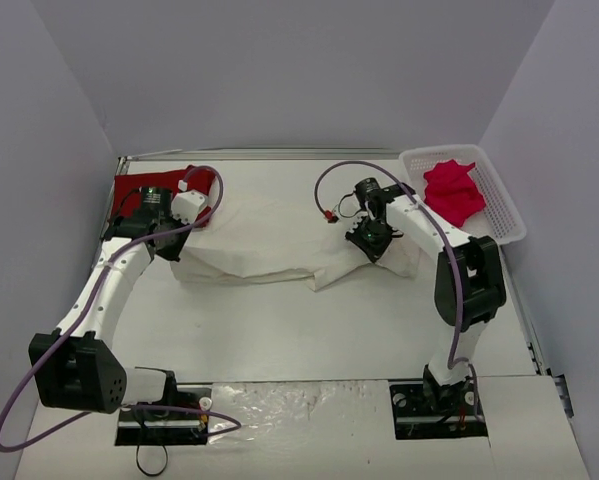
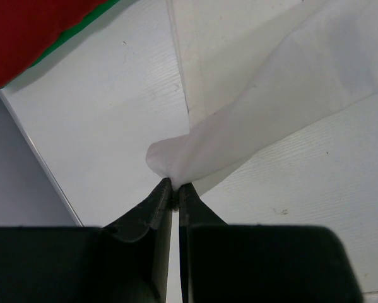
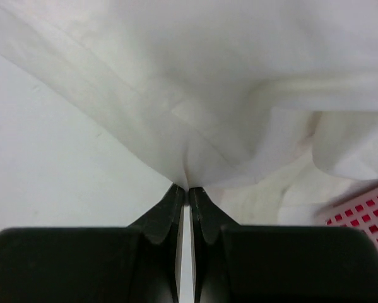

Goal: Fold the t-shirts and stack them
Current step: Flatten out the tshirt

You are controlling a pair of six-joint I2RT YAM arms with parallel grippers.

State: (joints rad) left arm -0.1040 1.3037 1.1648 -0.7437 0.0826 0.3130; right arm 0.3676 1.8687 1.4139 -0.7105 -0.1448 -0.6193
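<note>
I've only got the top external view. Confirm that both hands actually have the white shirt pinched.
Observer: Left wrist view: the left hand is shut on a bunched corner of the cream-white shirt.
Operator: Now check the right.
Observer: Right wrist view: the right hand is shut on a fold of the same shirt.
Operator: Report what's near the left hand.
Observer: The red shirt lies apart from the pinched corner, bare table between them, a green strip along its edge.
</note>
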